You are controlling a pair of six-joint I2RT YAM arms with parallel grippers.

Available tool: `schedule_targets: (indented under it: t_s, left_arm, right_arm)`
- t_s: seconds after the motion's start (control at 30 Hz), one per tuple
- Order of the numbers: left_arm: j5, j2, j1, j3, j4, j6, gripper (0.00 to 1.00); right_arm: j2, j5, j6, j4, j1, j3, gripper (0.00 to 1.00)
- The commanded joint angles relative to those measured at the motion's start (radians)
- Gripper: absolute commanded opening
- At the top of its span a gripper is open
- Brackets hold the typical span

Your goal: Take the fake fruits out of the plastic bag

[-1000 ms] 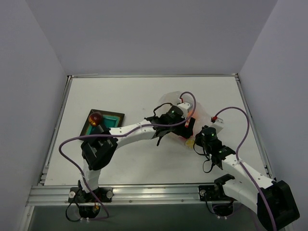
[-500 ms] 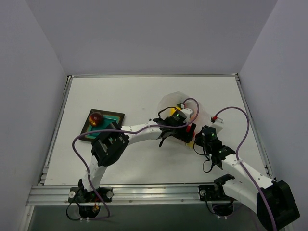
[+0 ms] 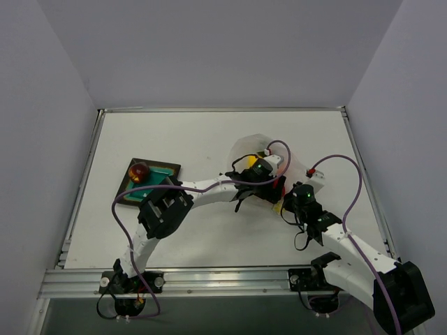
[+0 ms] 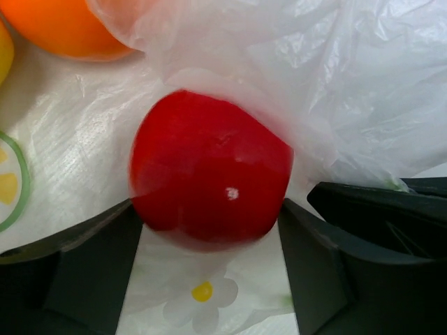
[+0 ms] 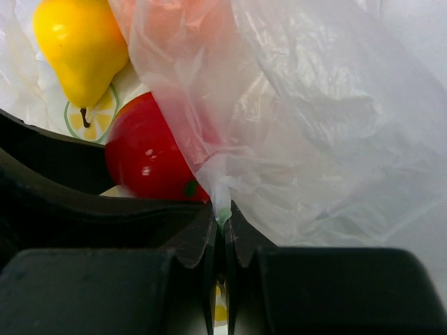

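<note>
1 dark ball sat out on tray. R gripper pinched shut on bag; L gripper closing on red ball inside it. Pear, orange fruit left in bag.

Stock in my reach:
- fingers: matt black plastic
- red ball: smooth, glossy plastic
- plastic bag: thin, clear, crinkled film
- yellow pear: glossy
</note>
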Motion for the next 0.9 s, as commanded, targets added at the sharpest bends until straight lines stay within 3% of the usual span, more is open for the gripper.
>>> schedule_targets:
  t_s: [0.0,0.03,0.13,0.23,0.33,0.37,0.43,0.63,0.87]
  left_arm:
    - [-0.016,-0.031,0.01,0.03,0.065,-0.002,0.68]
    - [-0.019,-0.042,0.01,0.011,0.074,0.004,0.6]
    - [-0.038,-0.109,0.01,-0.034,0.13,0.008,0.48]
    - [-0.045,-0.141,0.01,-0.074,0.156,0.011,0.44]
    - [-0.03,-0.155,0.01,-0.076,0.144,0.011,0.64]
    - [-0.022,-0.155,0.01,-0.074,0.137,0.011,0.76]
    - [-0.009,-0.154,0.01,-0.071,0.137,0.007,0.84]
    - [-0.005,-0.174,0.01,-0.092,0.179,0.001,0.84]
    - [-0.055,-0.083,0.015,0.022,0.069,0.034,0.82]
  right_arm:
    - [-0.017,0.019,-0.002,0.02,0.012,-0.009,0.0]
    - [-0.016,0.019,-0.002,0.02,0.013,-0.009,0.0]
    - [-0.016,0.017,-0.004,0.021,0.012,-0.009,0.0]
    - [-0.021,0.022,-0.001,0.017,0.013,-0.01,0.0]
    - [-0.027,0.02,0.0,0.017,0.013,-0.01,0.0]
    - [-0.027,0.022,0.001,0.015,0.013,-0.012,0.0]
    - [-0.033,0.026,0.003,0.011,0.015,-0.012,0.0]
    - [-0.031,0.029,0.004,0.011,0.016,-0.012,0.0]
    - [-0.027,0.026,0.001,0.011,0.018,-0.01,0.0]
